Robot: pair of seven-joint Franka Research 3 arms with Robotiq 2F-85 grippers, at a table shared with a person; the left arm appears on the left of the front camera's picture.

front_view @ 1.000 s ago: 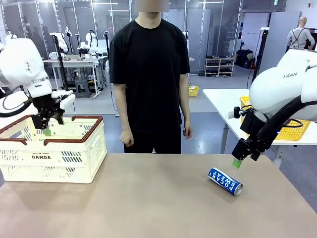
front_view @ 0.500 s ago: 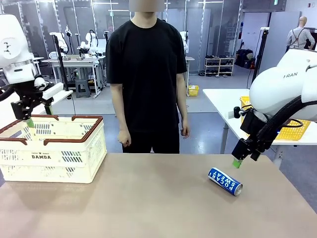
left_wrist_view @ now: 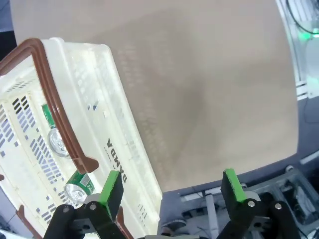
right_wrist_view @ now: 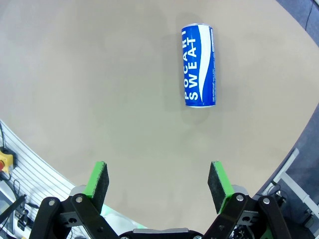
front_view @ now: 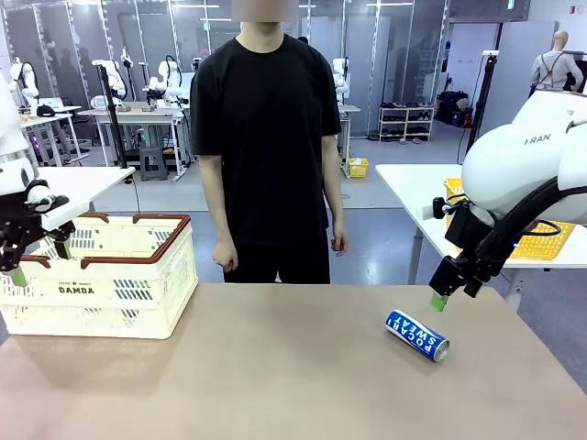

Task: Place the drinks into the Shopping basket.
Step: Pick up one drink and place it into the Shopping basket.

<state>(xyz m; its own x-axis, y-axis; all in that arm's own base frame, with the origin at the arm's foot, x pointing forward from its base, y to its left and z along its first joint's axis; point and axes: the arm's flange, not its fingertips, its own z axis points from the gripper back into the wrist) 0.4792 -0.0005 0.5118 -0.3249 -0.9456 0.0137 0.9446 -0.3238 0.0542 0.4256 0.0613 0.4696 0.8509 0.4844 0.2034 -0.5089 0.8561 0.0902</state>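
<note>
A blue and white drink can (front_view: 417, 335) lies on its side on the table at the right, also seen in the right wrist view (right_wrist_view: 199, 65). My right gripper (front_view: 451, 291) hangs open just above and to the right of it, with nothing between the jaws (right_wrist_view: 158, 181). The cream Shopping basket (front_view: 101, 284) with its brown rim stands at the table's left. Two cans with green sides and silver tops (left_wrist_view: 77, 185) (left_wrist_view: 54, 133) lie inside the basket (left_wrist_view: 114, 129). My left gripper (front_view: 37, 258) is open and empty by the basket's left end, its jaws (left_wrist_view: 172, 186) over the basket's outer wall and the table edge.
A person in a black shirt (front_view: 266, 137) stands at the far side of the table, hands down. A yellow mesh basket (front_view: 541, 240) sits on another table behind my right arm. Bare tabletop (front_view: 275, 367) spreads between the basket and the blue can.
My left gripper has swung left and down, from above the basket's inside to its left end. The right arm and the blue can have not moved.
</note>
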